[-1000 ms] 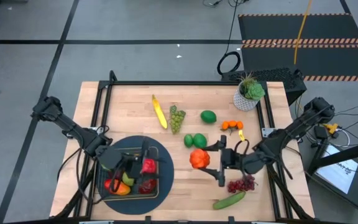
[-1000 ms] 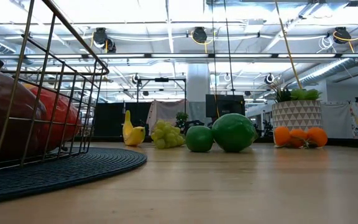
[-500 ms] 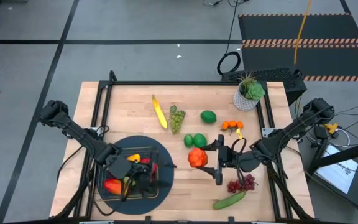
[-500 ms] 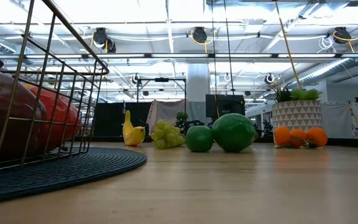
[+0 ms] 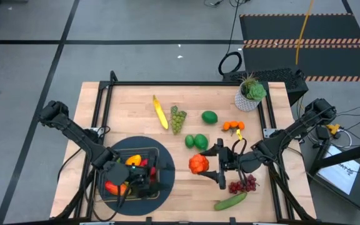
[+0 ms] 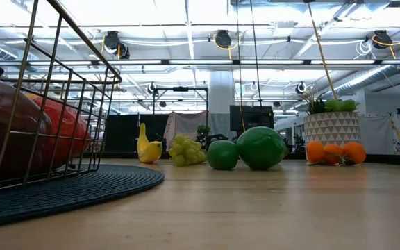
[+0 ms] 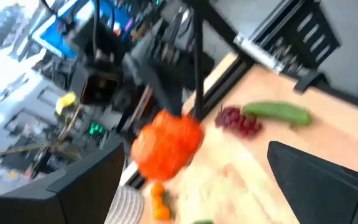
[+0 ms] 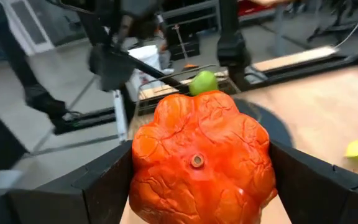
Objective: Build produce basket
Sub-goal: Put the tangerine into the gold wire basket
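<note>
The dark wire basket (image 5: 163,164) (image 6: 61,104) stands on a round dark mat (image 5: 133,144) at the near left, with red and yellow produce (image 5: 132,160) inside. My left gripper (image 5: 144,181) (image 7: 191,186) hovers open over the basket, holding nothing. My right gripper (image 5: 206,165) is shut on an orange pepper (image 5: 197,164) (image 7: 166,143) right of the mat. On the table lie a banana (image 5: 160,112), green grapes (image 5: 178,119), a lime (image 5: 209,117), two more green fruits (image 5: 197,141), oranges (image 5: 233,126), purple grapes (image 5: 242,185) and a cucumber (image 5: 230,201). My right gripper pinches the orange pepper between its two fingers (image 8: 316,186), one on each of two opposite sides (image 8: 263,168). The fingers reach in about level from the table's right side. The pepper is lifted clear of the table, one end (image 8: 196,160) facing back along the fingers.
A potted green plant (image 5: 250,94) stands at the far right corner. A black frame (image 5: 186,83) runs around the tabletop. Bare wood lies between the mat and the cucumber along the near edge.
My left gripper has moved toward the near right over the basket and has rolled, uncovering a yellow piece at the basket's far side. My right gripper has stayed in place, rolling slightly with the pepper.
</note>
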Robot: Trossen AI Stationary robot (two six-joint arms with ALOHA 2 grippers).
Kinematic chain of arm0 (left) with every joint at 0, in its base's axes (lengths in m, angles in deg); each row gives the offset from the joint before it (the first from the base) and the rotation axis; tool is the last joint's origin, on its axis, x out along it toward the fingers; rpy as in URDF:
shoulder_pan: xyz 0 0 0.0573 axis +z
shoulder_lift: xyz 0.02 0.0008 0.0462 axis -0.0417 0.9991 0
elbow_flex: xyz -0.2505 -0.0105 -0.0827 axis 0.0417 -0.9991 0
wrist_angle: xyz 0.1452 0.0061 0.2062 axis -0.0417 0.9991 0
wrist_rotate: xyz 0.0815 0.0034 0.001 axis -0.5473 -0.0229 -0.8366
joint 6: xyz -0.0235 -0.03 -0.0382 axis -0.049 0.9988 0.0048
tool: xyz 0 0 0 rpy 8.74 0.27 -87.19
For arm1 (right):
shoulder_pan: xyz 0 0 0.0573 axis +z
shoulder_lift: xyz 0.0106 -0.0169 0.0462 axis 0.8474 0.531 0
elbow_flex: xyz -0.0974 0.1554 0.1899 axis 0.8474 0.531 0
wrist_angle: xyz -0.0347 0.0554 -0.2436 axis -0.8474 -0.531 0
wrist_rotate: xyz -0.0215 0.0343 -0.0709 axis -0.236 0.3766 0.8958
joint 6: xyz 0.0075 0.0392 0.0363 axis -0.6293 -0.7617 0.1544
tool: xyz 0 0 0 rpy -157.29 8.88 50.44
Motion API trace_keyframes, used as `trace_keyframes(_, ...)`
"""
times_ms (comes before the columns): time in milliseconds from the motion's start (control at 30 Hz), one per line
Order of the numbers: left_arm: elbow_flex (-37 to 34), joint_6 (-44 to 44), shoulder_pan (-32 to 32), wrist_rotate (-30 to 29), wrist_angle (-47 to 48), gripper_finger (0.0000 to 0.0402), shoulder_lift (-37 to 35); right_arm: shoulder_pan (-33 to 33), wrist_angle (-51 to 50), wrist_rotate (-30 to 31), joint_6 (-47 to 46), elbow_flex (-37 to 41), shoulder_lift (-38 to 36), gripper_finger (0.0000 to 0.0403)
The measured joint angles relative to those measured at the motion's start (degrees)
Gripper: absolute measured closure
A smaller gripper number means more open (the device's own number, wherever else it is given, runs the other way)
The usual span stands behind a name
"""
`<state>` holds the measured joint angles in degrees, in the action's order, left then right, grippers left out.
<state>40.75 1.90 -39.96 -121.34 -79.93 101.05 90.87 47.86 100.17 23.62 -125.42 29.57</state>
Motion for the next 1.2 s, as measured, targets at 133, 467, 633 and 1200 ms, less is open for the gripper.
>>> trace_keyframes(133, 0.00, 1.41, 0.24, -0.77, 1.22, 0.0007, 0.00, -0.43, -0.02, -4.23, -4.52, 0.00, 0.00, 0.0073)
trace_keyframes(467, 0.00, -7.45, 1.03, 0.64, -8.33, 0.0006, 6.00, -0.73, -0.07, -6.83, -5.11, 0.00, 0.00, 0.0073)
trace_keyframes(633, 0.00, -10.87, 1.64, 0.20, -12.17, 0.0002, 9.22, -0.73, -0.07, -6.83, -5.02, 0.00, 0.00, 0.0073)
trace_keyframes(1200, 0.00, -12.20, 2.42, -2.11, -14.68, 0.0002, 9.68, -0.73, -0.12, -6.84, -3.86, 0.00, 0.00, 0.0073)
